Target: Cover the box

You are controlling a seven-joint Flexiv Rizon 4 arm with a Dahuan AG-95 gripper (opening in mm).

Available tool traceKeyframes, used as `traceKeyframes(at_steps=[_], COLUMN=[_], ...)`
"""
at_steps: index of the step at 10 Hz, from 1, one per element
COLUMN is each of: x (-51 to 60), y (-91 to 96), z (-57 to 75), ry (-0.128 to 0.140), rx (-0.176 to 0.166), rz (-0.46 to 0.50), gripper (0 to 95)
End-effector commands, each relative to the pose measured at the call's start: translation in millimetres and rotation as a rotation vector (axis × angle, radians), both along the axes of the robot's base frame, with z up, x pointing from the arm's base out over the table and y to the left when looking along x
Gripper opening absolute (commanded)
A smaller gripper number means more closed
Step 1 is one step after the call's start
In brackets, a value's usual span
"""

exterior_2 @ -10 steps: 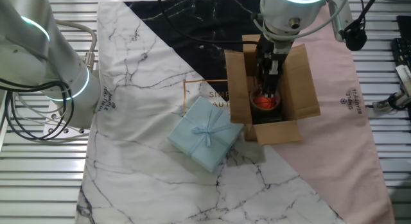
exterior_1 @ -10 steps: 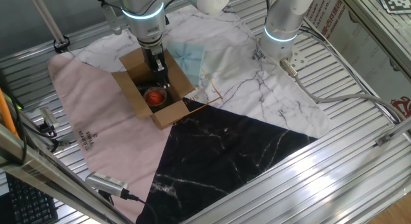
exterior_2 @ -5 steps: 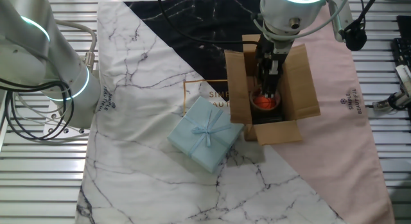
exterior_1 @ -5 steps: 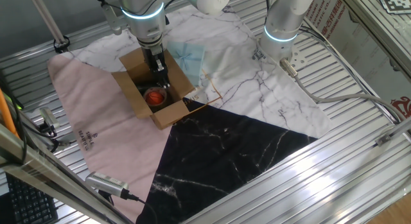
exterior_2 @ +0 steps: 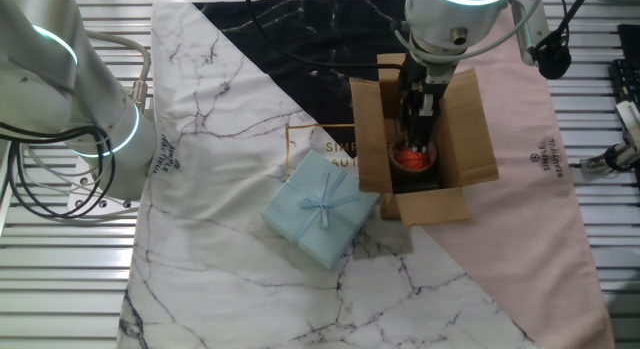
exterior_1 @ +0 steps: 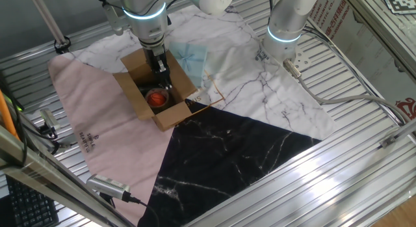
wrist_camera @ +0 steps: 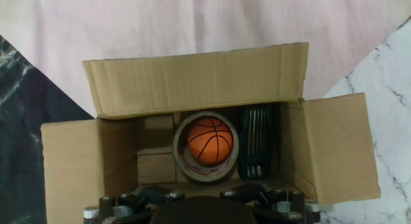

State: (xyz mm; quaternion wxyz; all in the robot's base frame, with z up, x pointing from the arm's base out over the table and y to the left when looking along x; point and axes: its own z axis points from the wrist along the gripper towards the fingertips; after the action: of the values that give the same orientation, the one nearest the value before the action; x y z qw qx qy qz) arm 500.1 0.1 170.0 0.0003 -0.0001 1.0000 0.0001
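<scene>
The box (exterior_1: pixel 135 95) is a small brown cardboard carton standing open on the pink part of the cloth, with its flaps (exterior_2: pixel 472 129) folded outward. In the hand view I look down into the box (wrist_camera: pixel 192 79): it holds a tape roll with a small orange basketball (wrist_camera: pixel 210 140) in it and a dark ribbed object (wrist_camera: pixel 255 144). My gripper (exterior_1: pixel 162 80) hangs straight over the opening, with its dark fingers reaching down toward the ball in the other fixed view (exterior_2: pixel 418 139). The fingers show at the bottom edge of the hand view.
A pale blue gift box with a bow (exterior_2: pixel 320 207) lies on the marble cloth beside the carton. A second white arm (exterior_1: pixel 286 25) stands at the back of the table. The black cloth section (exterior_1: pixel 227 155) lies in front. Cables and tools lie on the slatted edges.
</scene>
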Motion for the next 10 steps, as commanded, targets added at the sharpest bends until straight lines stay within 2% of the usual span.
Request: traceKeyframes(at_steps=[1, 2, 3, 10], x=[-0.1, -0.1, -0.1, -0.2], y=[-0.1, 0.0, 0.0, 0.1], z=[0.0, 0.1, 0.2, 0.5], ry=[-0.033, -0.032, -0.033, -0.034], rx=[-0.038, -0.029, -0.005, -0.016], rz=[0.113, 0.112, 0.098, 0.102], gripper=[0.0, 0.0, 0.0, 0.0])
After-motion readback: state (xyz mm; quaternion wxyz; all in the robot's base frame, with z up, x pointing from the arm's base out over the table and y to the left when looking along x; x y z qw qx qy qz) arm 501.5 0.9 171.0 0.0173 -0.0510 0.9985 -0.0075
